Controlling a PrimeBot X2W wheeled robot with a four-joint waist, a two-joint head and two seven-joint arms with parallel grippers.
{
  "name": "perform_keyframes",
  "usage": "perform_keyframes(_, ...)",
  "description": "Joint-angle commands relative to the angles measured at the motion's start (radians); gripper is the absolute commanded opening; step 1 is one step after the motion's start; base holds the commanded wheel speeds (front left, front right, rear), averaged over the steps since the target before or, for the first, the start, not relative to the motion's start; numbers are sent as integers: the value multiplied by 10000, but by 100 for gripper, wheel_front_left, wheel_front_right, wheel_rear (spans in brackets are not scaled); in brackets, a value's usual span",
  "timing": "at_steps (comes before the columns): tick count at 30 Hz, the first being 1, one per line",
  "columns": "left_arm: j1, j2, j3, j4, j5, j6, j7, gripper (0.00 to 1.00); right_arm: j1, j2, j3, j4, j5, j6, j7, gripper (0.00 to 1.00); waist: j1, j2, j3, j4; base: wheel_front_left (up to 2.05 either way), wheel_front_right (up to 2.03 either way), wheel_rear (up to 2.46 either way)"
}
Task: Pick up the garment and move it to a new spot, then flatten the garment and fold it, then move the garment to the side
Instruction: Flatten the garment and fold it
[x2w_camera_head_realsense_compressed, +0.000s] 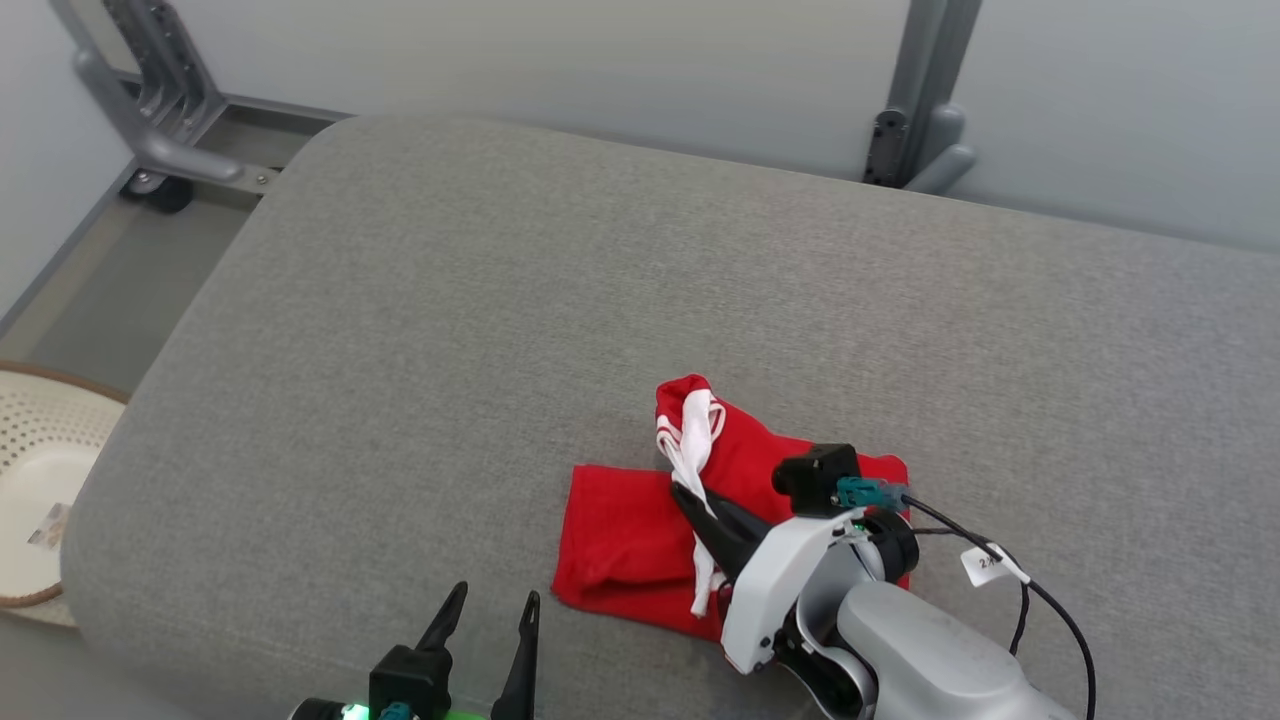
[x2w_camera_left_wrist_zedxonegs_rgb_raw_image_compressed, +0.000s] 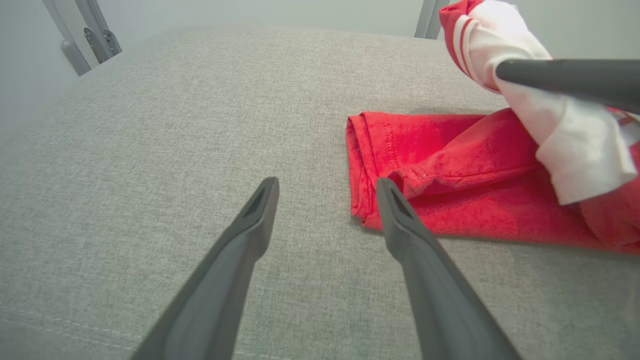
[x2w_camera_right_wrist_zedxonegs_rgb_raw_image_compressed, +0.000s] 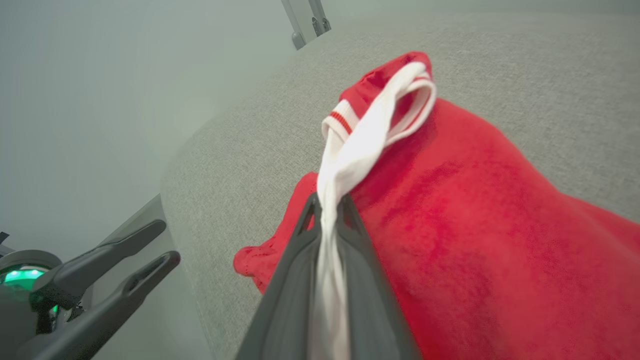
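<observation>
A red garment (x2w_camera_head_realsense_compressed: 625, 545) with a white, red-striped trim lies bunched on the grey cushioned surface (x2w_camera_head_realsense_compressed: 500, 300), near its front edge. My right gripper (x2w_camera_head_realsense_compressed: 685, 492) is shut on the white trim (x2w_camera_right_wrist_zedxonegs_rgb_raw_image_compressed: 350, 160), which runs up between its fingers and lifts part of the garment (x2w_camera_right_wrist_zedxonegs_rgb_raw_image_compressed: 475, 225). My left gripper (x2w_camera_head_realsense_compressed: 495, 600) stands open at the lower left, just left of the garment's folded edge (x2w_camera_left_wrist_zedxonegs_rgb_raw_image_compressed: 365, 165), with nothing between its fingers. In the left wrist view its right fingertip (x2w_camera_left_wrist_zedxonegs_rgb_raw_image_compressed: 387, 192) overlaps the red hem, and a finger of the right gripper crosses the white trim (x2w_camera_left_wrist_zedxonegs_rgb_raw_image_compressed: 550, 125) at top right.
A round woven basket (x2w_camera_head_realsense_compressed: 40, 480) sits on the floor left of the cushion. Grey metal frame legs (x2w_camera_head_realsense_compressed: 160, 110) stand at the back left and another (x2w_camera_head_realsense_compressed: 920, 110) at the back right. A black cable with a white tag (x2w_camera_head_realsense_compressed: 985, 565) trails from my right wrist.
</observation>
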Motion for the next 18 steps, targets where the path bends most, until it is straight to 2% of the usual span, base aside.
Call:
perform_keyframes(1,-183,29,-99,31,-18,39,4,100,-346,60,132,398,14,-2,-190,0,0,0,237,805,0,0,0)
perform_keyframes(2,-196,29,-120,39,-38,66,4,100,-462,79,146,628,96,-2,-267,0,0,0,265,873,0,0,0)
perform_keyframes(3,-217,29,-148,36,-50,83,4,100,-598,76,139,863,167,-2,-349,14,0,0,299,927,0,0,0)
perform_keyframes(4,-229,29,-168,38,-74,100,4,100,-725,83,175,1016,236,-2,-431,70,0,0,326,967,0,0,0)
perform_keyframes(5,-238,29,-186,41,-97,110,4,100,-831,103,173,1117,368,-2,-533,100,0,0,346,988,0,0,0)
perform_keyframes(12,-261,29,-20,8,-168,302,4,100,-1128,98,-110,1251,639,-2,-965,100,0,0,301,591,0,0,0)
perform_keyframes(18,-210,29,319,-129,-112,404,4,100,-371,-399,-1782,614,-698,-2,-956,100,0,0,136,-165,0,0,0)
